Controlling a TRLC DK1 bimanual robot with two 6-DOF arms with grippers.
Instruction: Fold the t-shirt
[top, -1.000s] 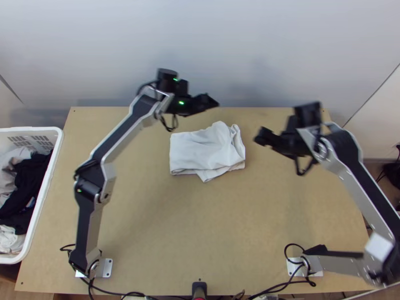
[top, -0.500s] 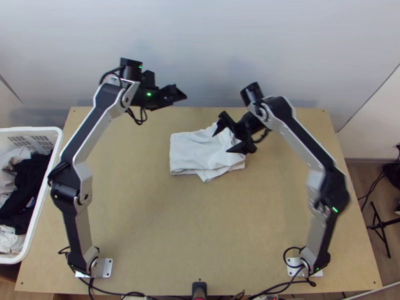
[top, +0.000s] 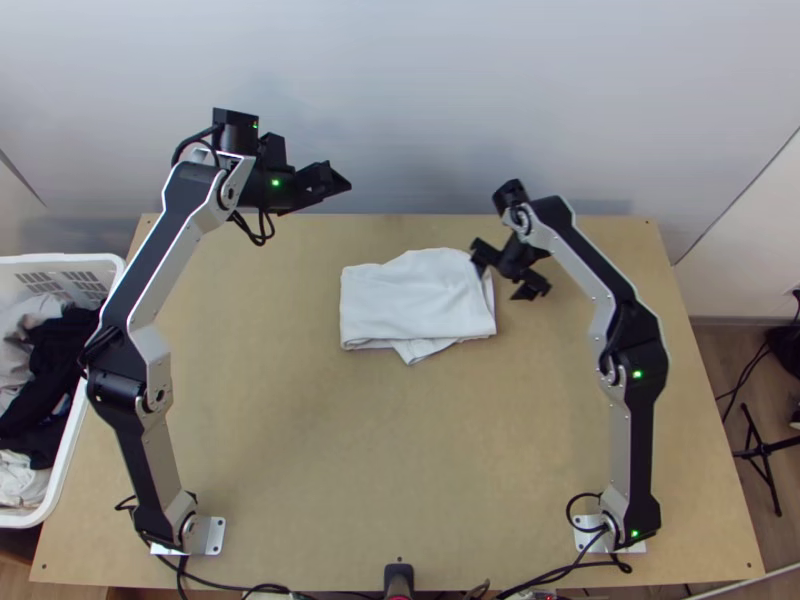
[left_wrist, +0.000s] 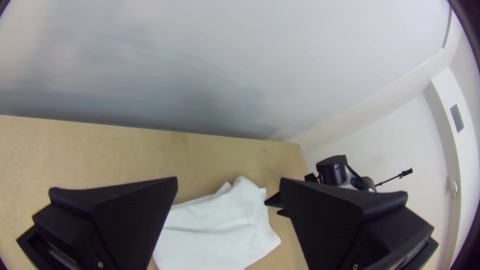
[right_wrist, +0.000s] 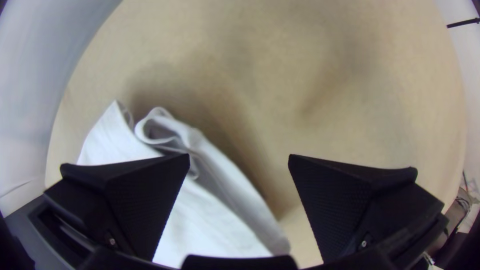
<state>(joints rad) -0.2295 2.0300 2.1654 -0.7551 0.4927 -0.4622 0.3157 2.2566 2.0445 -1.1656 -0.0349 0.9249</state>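
Note:
The white t-shirt lies as a folded bundle on the table's far half, a small flap sticking out at its near edge. My right gripper is over its right edge, open, with nothing between the fingers. In the right wrist view the shirt shows loose layered folds along its edge, beside and beneath one finger of the right gripper. Off to the shirt's upper left, my left gripper is held up near the table's far edge. It stands open and empty in the left wrist view, the left gripper facing the shirt.
A white basket with dark and light clothes stands at the table's left. Bare wooden table lies between the shirt and the arm bases. A pale wall rises behind the far edge.
My left gripper has moved left, away from the shirt. My right gripper came in over the shirt, then shifted to its right edge. The shirt's right side now lies flatter and slightly farther right.

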